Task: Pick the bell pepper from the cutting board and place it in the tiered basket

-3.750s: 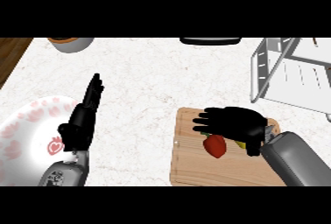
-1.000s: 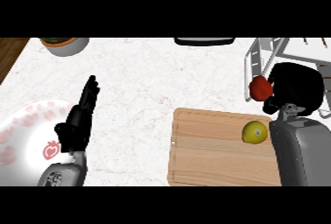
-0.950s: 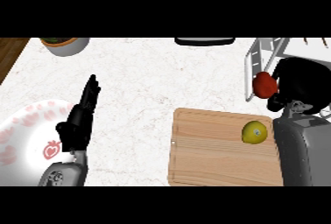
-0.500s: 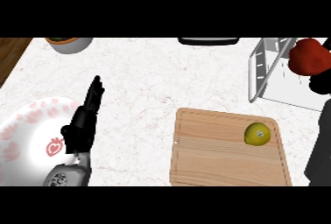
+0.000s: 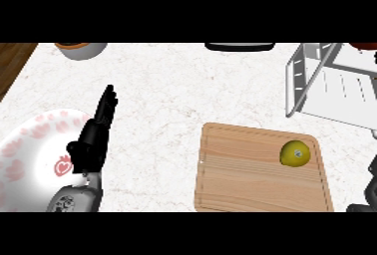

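Observation:
A sliver of the red bell pepper shows at the top right corner, above the white wire tiered basket. My right hand is out of the picture; only a dark bit of its arm shows at the lower right edge. The wooden cutting board lies at the lower right and bears only a yellow-green fruit. My left hand rests open at the left, fingers pointing up, beside the plate.
A white plate with red flower marks lies at the left edge. An orange-rimmed bowl stands at the top left, and a black object at the top middle. Wooden edge at the far top left.
The right hand took the pepper off the board, raised it to the basket and went out of view at the top right. The left hand stayed still.

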Tool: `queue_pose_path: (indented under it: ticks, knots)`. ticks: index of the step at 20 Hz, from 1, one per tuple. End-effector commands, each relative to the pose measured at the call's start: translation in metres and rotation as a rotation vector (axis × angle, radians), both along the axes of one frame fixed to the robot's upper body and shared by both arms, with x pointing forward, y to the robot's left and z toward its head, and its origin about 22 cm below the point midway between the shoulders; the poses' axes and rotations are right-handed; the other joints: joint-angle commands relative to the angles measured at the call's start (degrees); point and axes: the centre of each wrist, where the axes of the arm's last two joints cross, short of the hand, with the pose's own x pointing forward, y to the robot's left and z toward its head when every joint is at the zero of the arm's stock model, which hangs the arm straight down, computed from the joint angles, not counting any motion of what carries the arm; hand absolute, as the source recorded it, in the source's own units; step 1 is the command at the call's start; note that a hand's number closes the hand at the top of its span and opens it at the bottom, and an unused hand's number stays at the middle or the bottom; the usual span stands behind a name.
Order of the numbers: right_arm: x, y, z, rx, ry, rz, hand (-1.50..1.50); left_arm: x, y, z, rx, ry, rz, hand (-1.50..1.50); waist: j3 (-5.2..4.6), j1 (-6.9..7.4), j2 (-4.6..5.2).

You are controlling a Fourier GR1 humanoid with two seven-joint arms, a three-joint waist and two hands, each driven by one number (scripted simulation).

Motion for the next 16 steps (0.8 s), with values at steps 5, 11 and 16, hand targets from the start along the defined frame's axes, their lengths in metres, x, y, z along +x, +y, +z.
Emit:
queue_pose_path:
  ticks: [5, 11, 16]
  knots:
    - [0.046, -0.027, -0.021, -0.068, -0.011, -0.065, 1.50, 0.016, -0.010, 0.006, -0.007, -0.010, -0.012, 0.00, 0.02, 0.17, 0.22]
    - [0.062, -0.059, -0.022, -0.111, 0.013, -0.071, 1.50, 0.002, -0.011, -0.002, 0.005, -0.016, -0.005, 0.00, 0.01, 0.23, 0.14]
    - [0.073, -0.089, -0.045, -0.136, 0.058, -0.108, 1.50, 0.003, -0.008, -0.015, -0.001, -0.011, -0.007, 0.00, 0.02, 0.27, 0.24]
